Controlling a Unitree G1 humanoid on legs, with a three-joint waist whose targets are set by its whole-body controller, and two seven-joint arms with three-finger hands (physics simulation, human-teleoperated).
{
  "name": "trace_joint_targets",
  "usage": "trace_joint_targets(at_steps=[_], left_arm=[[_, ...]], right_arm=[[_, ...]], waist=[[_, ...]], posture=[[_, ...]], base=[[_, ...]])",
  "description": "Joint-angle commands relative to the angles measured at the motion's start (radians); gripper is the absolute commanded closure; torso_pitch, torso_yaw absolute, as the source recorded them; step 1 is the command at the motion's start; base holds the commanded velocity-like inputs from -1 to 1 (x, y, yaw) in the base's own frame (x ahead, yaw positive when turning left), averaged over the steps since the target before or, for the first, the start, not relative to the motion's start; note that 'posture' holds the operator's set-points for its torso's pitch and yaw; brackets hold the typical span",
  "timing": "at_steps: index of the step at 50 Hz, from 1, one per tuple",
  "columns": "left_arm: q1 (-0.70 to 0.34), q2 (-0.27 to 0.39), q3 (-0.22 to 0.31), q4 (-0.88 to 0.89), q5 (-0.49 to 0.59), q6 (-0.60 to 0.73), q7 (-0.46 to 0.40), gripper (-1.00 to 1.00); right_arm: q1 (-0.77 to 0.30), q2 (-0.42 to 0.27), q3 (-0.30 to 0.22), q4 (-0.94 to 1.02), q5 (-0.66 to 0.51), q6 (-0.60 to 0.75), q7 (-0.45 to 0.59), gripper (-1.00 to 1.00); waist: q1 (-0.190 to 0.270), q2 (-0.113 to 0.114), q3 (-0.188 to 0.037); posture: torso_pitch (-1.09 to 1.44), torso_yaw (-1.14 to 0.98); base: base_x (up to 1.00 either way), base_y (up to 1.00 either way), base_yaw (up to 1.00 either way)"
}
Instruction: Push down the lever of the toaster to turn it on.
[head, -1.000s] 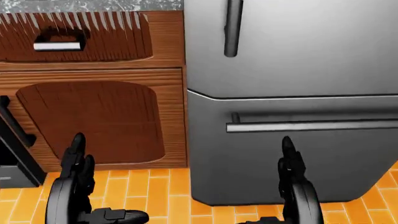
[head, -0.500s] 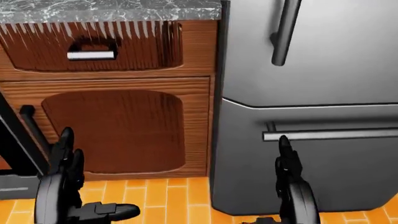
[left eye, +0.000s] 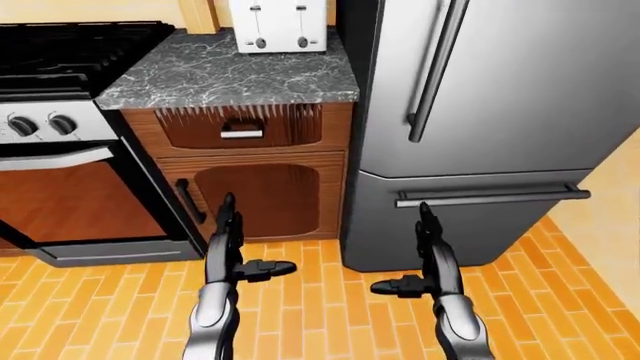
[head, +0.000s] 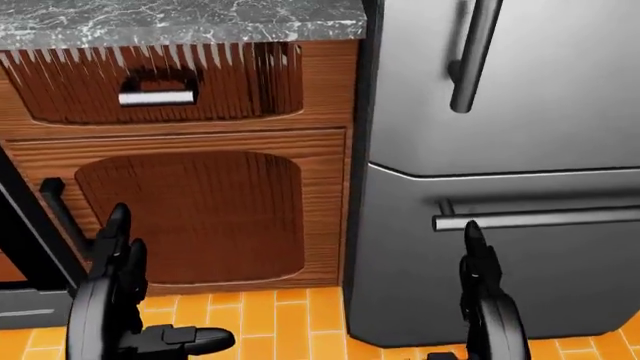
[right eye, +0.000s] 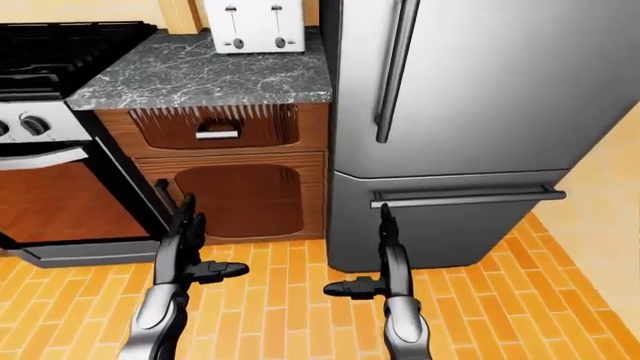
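A white toaster (left eye: 278, 25) stands at the far end of the grey marble counter (left eye: 225, 75), at the top of the left-eye view; two lever slots with round knobs show on its face. My left hand (left eye: 232, 244) and right hand (left eye: 428, 255) hang low over the orange floor, far below the toaster. Both hands are open, fingers straight, thumbs out, holding nothing. In the head view the toaster is out of frame; only the counter's edge (head: 180, 22) shows.
A steel fridge (left eye: 490, 112) with a vertical handle (left eye: 437, 67) stands right of the counter. A black stove and oven (left eye: 60, 150) stand left. Below the counter are a wooden drawer (left eye: 240, 126) and cabinet door (left eye: 255, 199).
The whole head view has shifted right and down: the camera has turned left and tilted up, bringing more of the counter into view. The hands keep their pose.
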Motion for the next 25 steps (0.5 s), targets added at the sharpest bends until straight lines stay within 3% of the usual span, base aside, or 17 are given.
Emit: trace_joint_targets(at_steps=[1,6,7,8,9,10,11,15,22,25], left_arm=[[-0.019,0.009,0.014,-0.042,-0.002,-0.034,0.005,-1.0],[-0.022,0.009,0.012,-0.034,0.001,-0.039,0.007,-1.0],[-0.022,0.009,0.012,-0.035,0.0,-0.037,0.006,-1.0],[-0.022,0.01,0.013,-0.036,-0.001,-0.037,0.006,-1.0],[-0.024,0.01,0.014,-0.036,-0.002,-0.036,0.007,-1.0],[-0.023,0.01,0.013,-0.035,-0.002,-0.036,0.006,-1.0],[-0.023,0.009,0.012,-0.033,-0.001,-0.039,0.007,-1.0],[-0.025,0.006,0.007,-0.018,0.004,-0.051,0.009,-1.0],[-0.031,0.013,0.021,-0.033,-0.013,-0.033,0.006,-1.0],[-0.032,0.011,0.015,-0.019,-0.006,-0.048,0.01,-1.0]], right_arm=[[-0.01,0.004,0.011,-0.056,-0.003,-0.033,0.002,-1.0],[-0.015,0.005,0.007,-0.047,0.002,-0.043,0.003,-1.0],[-0.013,0.005,0.007,-0.053,0.003,-0.041,0.003,-1.0],[-0.013,0.005,0.006,-0.054,0.003,-0.042,0.002,-1.0],[-0.015,0.005,0.005,-0.052,0.005,-0.046,0.002,-1.0],[-0.017,0.005,0.004,-0.046,0.008,-0.052,0.002,-1.0],[-0.022,0.005,0.003,-0.038,0.009,-0.054,0.001,-1.0],[-0.03,0.002,-0.004,-0.014,0.017,-0.067,0.002,-1.0],[0.002,0.004,-0.001,-0.067,0.01,-0.05,-0.003,-1.0],[-0.014,0.003,-0.002,-0.042,0.007,-0.054,-0.005,-1.0]], waist=[[0.003,0.0,-0.009],[-0.001,0.032,0.008],[-0.004,0.06,0.001],[-0.015,0.115,-0.007],[-0.016,0.149,0.006],[-0.002,0.207,-0.005],[0.003,0.156,0.015],[0.011,0.131,0.001],[0.026,0.092,0.003],[0.032,0.058,-0.001]], posture=[[0.0,0.0],[0.0,0.0],[0.0,0.0],[0.0,0.0],[0.0,0.0],[0.0,0.0],[0.0,0.0],[0.0,0.0],[0.0,0.0],[0.0,0.0]], base=[[0.0,1.0,0.0],[0.0,0.92,0.0],[0.0,0.13,0.0],[0.0,0.0,0.0],[0.0,0.0,0.0],[0.0,0.0,0.0],[0.0,0.0,0.0],[0.0,0.0,0.0],[0.0,0.0,0.0],[0.0,0.0,0.0]])
